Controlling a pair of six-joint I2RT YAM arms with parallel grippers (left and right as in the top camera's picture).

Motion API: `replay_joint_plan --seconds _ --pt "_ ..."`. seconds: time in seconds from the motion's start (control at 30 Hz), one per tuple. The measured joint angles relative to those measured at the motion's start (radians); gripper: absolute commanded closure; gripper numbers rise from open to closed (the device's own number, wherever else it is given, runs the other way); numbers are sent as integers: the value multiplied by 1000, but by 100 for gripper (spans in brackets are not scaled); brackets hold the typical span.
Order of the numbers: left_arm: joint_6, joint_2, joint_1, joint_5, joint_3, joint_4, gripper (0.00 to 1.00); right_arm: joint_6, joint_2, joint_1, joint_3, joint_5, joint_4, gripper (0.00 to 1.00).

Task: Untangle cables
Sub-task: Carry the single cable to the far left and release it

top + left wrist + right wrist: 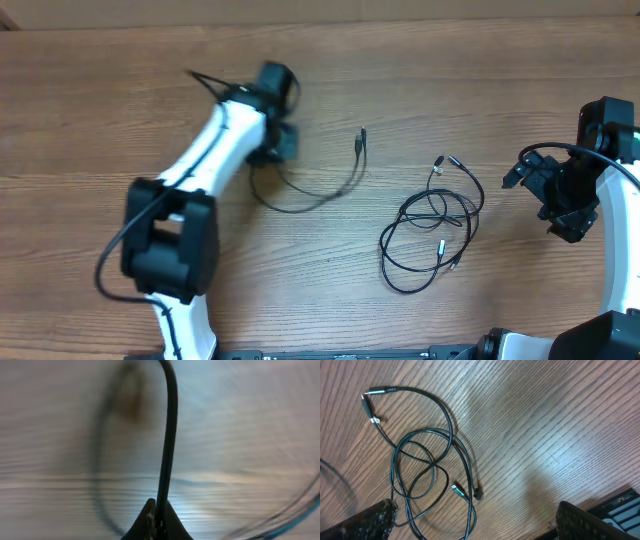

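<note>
Cables [432,222] lie in a loose tangle on the wooden tabletop [480,80], right of centre in the overhead view. They form a few thin black loops laid over one another, with small plug ends poking out at the top and near the lower middle. From the right wrist, the same cables [451,435] fill the left half of the view. Their strands cross in several places (which strand runs over which is hard to tell), and two plug ends lie close together inside the lower loops.

One cable [295,210] lies apart from the tangle, to its left. It runs in a shallow arc across the tabletop. Its middle reaches the left tool [283,143], and both free ends with their plugs point toward the far edge.

The left tool is closed tight on this cable. In the left wrist view the cable [167,450] rises straight out from between the pinched tips of the left tool [157,521], and the rest of that view is blurred.

The right tool [540,200] sits at the right side of the tabletop, near the tangle but not touching it. Its jaws stand wide apart and hold nothing. In its own wrist view the two fingers [365,520] show at the bottom corners, with the tangle on the tabletop beyond them.
</note>
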Motion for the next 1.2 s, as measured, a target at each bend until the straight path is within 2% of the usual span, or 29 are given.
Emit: replay_joint_plan --seconds 0.23,0.4,0.6,0.83,1.2 --pt "-2 -163 275 -333 209 -144 96 0 0 0 0 0 0 0" --pt "-2 -273 477 -484 301 -154 96 0 0 0 0 0 2 0" --pt "-3 -319 601 -404 313 -199 96 0 0 0 0 -6 12 0" --pt "-2 -281 605 -314 307 -246 96 -1 0 0 0 -8 11 0" --pt "-2 -261 605 -301 305 -245 96 0 0 0 0 -10 11 0"
